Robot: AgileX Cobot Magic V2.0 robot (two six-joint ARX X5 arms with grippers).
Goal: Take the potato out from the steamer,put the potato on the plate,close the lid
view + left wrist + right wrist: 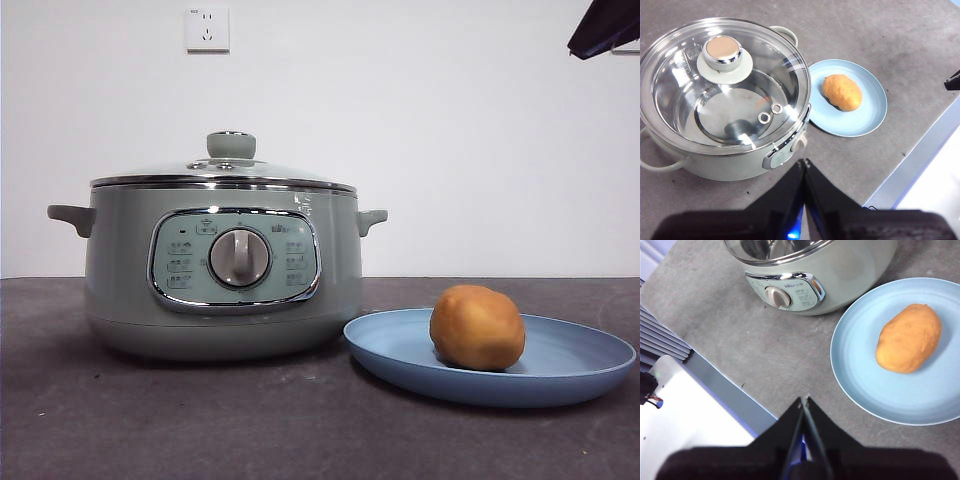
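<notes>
Front view: we see the steamer [222, 270] standing on the dark table [200, 420] with the lid [225, 172] seated on its rim, knob upward. Just beside it the plate [560, 365] carries the potato [477, 327], which lies on its near-centre, apart from the pot. A black arm tip [605, 25] shows only at a top corner. From the wrist cameras we find both arms raised clear of everything: the left gripper [804, 167] hangs over the table near the steamer's panel, jaws pressed together and empty; the right gripper [804, 405] hangs near the plate's edge, jaws likewise pressed together, empty.
</notes>
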